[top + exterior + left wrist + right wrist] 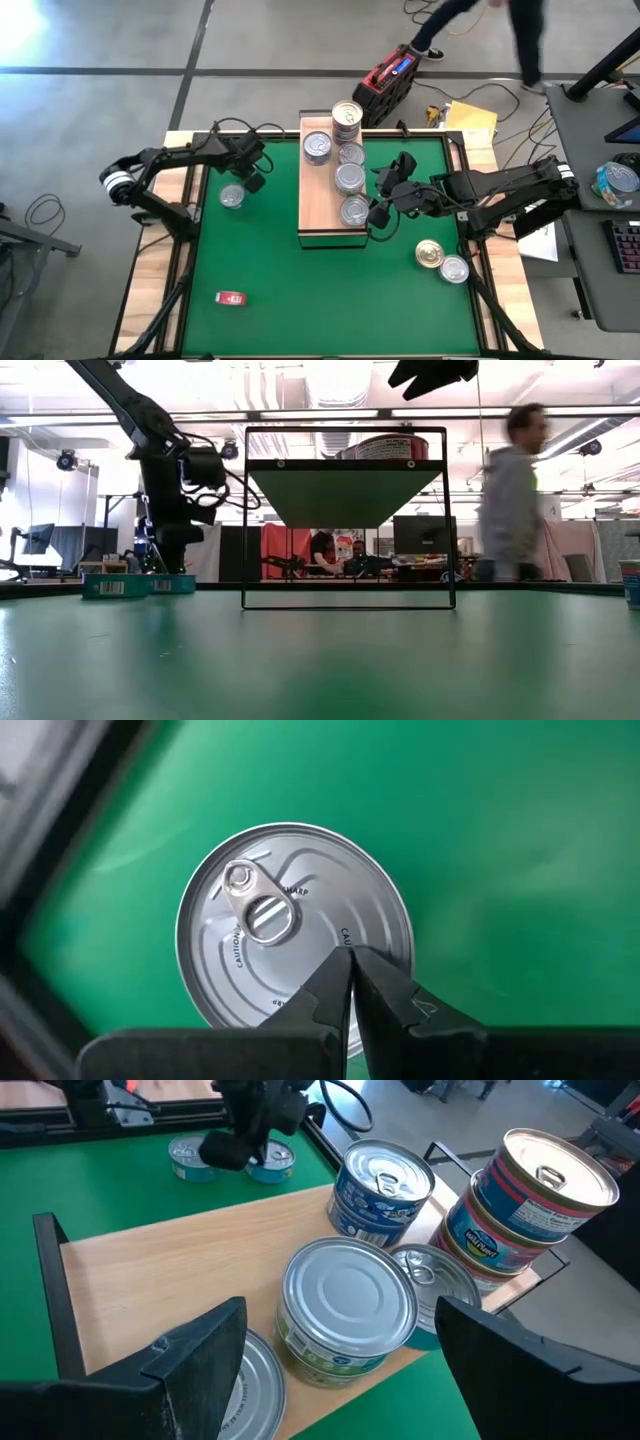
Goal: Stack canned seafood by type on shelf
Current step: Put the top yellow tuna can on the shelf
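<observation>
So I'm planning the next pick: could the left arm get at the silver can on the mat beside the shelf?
Probably yes. The left gripper hangs right above that silver can with nothing between them, but it is shut and would have to open first.

Shelf: long light-wood board (318, 205) at mat centre, tins (350, 178) along its right.
Left: two round tins (232, 197).
Right: two tins (441, 261) together.
</observation>
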Action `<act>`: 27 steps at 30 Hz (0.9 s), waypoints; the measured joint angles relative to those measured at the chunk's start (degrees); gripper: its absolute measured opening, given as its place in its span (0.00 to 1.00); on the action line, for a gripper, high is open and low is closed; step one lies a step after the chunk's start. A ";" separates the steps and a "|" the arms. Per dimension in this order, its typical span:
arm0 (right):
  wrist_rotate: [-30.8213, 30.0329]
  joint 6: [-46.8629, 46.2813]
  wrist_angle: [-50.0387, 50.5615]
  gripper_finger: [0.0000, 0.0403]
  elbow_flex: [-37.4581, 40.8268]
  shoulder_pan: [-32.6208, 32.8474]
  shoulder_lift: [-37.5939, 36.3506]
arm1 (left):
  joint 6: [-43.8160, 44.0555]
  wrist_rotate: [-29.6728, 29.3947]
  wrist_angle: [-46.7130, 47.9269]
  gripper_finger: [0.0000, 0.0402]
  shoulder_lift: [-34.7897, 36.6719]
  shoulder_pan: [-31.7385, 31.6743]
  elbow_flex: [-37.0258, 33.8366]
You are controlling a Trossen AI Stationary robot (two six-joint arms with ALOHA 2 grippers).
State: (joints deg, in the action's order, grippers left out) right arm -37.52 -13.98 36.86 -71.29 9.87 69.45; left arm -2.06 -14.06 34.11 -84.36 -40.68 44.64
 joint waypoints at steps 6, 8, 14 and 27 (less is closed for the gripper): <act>0.00 0.00 -0.33 0.78 0.00 0.00 0.00 | 2.13 5.46 4.44 0.00 3.72 1.64 -0.23; 0.00 0.00 -0.33 0.78 0.00 0.00 0.00 | 3.15 7.90 6.27 0.00 4.68 2.09 -0.23; 0.00 0.02 -0.35 0.78 0.00 0.00 0.00 | 4.68 8.23 7.75 0.00 5.73 5.59 -0.26; 0.00 0.63 -1.27 0.78 0.11 0.00 0.00 | 5.37 -1.06 3.79 0.00 1.33 7.14 -0.32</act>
State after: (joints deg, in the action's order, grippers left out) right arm -37.52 -13.34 35.59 -71.18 9.87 69.45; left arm 3.31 -15.12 37.90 -83.03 -33.54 44.31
